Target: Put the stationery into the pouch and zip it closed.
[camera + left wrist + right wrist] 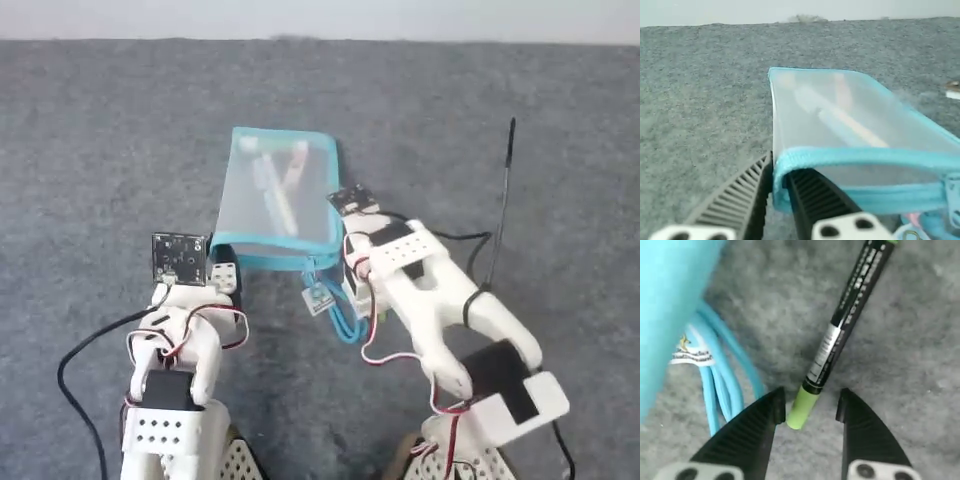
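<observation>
The pouch [250, 215] lay mid-desk, at 12 o'clock from my bases: translucent, blue-trimmed, with stationery [282, 185] visible through its wall. My left fingers [765, 180] were clamped on the seam at its 7 o'clock corner. A blue cord [347, 322] with a tag [318, 298] trailed from the 5 o'clock corner. Just beside the cord, a black marker [842, 330] lay on the grey desk [100, 150]. My right fingers [774, 407] stood apart, straddling its green end; contact could not be confirmed. A thin black cable or tie end stuck out from my right arm.
</observation>
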Robot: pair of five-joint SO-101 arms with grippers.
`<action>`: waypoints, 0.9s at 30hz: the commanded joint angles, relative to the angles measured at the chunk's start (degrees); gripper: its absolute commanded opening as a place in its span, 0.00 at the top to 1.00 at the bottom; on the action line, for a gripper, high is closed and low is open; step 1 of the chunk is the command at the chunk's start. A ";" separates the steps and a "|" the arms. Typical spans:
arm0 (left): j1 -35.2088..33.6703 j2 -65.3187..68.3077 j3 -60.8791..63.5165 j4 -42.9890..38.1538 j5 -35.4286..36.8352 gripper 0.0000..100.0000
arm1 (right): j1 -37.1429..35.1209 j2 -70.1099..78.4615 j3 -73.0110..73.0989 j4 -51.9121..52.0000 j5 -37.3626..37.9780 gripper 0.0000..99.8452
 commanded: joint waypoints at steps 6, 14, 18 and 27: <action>0.00 -0.70 -2.51 -2.29 -0.44 0.99 | 9.19 0.31 -1.67 1.98 1.05 0.99; 0.44 -0.70 -1.45 -2.55 -0.53 0.99 | 14.99 0.22 -1.49 2.07 7.65 0.99; 0.53 -0.70 -1.10 -2.55 -0.53 0.99 | 14.64 0.13 -1.49 2.24 8.44 0.99; 2.55 -0.70 0.22 -2.64 -2.11 0.99 | 14.90 -10.51 1.76 6.46 8.26 0.99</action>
